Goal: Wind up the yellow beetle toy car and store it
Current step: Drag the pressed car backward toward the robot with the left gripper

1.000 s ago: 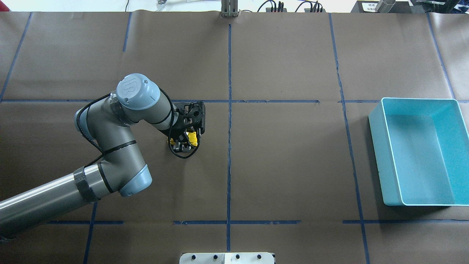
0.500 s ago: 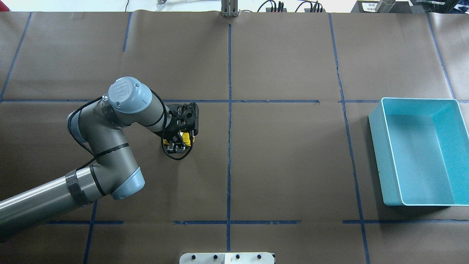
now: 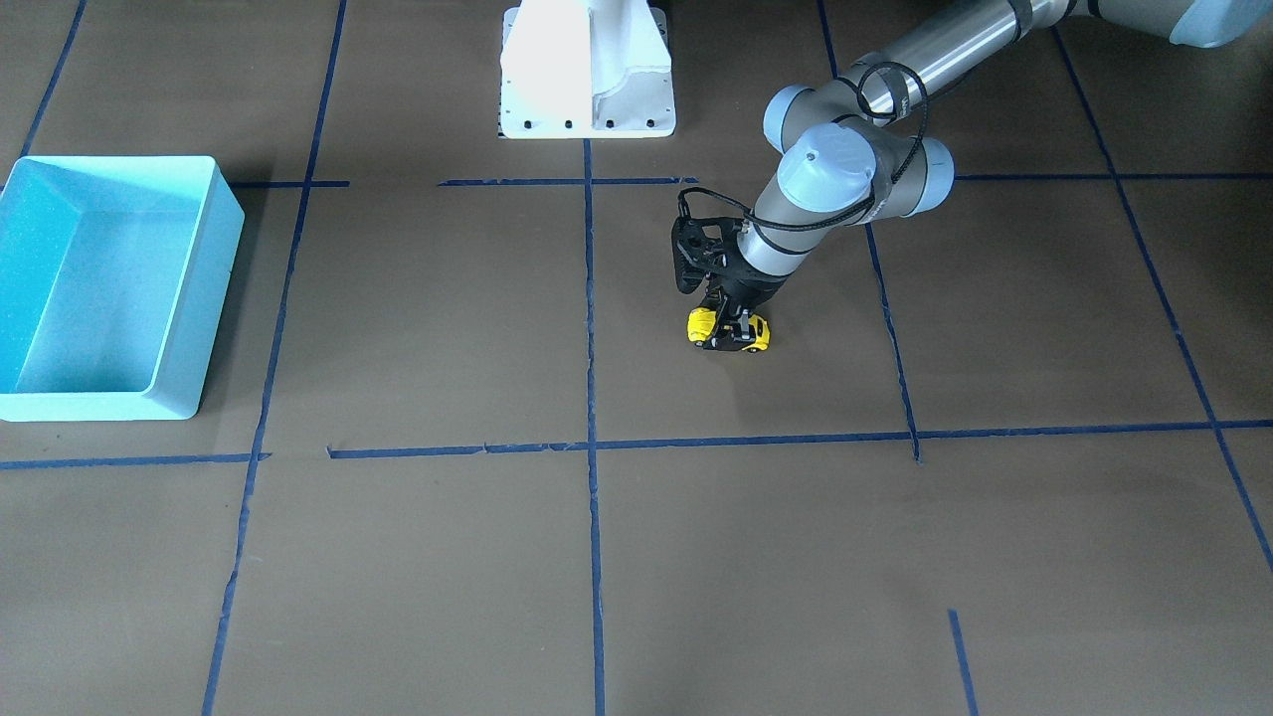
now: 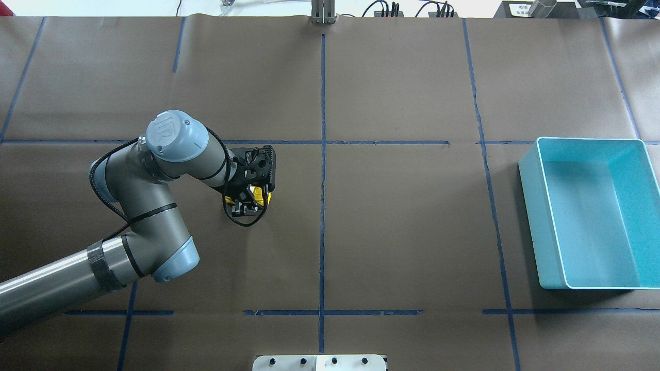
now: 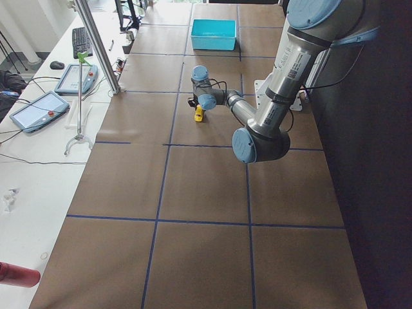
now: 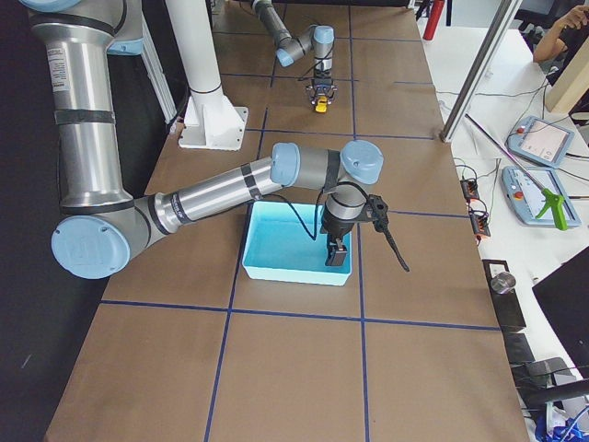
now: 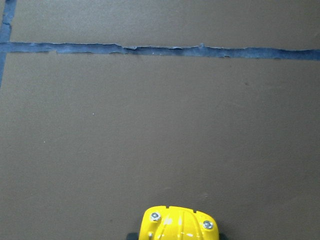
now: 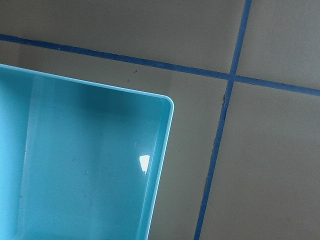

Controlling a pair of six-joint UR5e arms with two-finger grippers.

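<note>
One toy car (image 3: 702,324), one bin (image 3: 90,406)

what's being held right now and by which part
The left gripper holds the car across the middle of its body, jaws on its two sides. The right gripper holds nothing.

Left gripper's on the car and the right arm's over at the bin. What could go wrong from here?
1. The left gripper pinches the small, rounded yellow beetle toy car against the table; it could slip out if dragged.
2. Released wound up, the car may run off across the table; the light blue bin sits far away.
3. The right gripper hangs just beside the bin and might block the drop.
</note>
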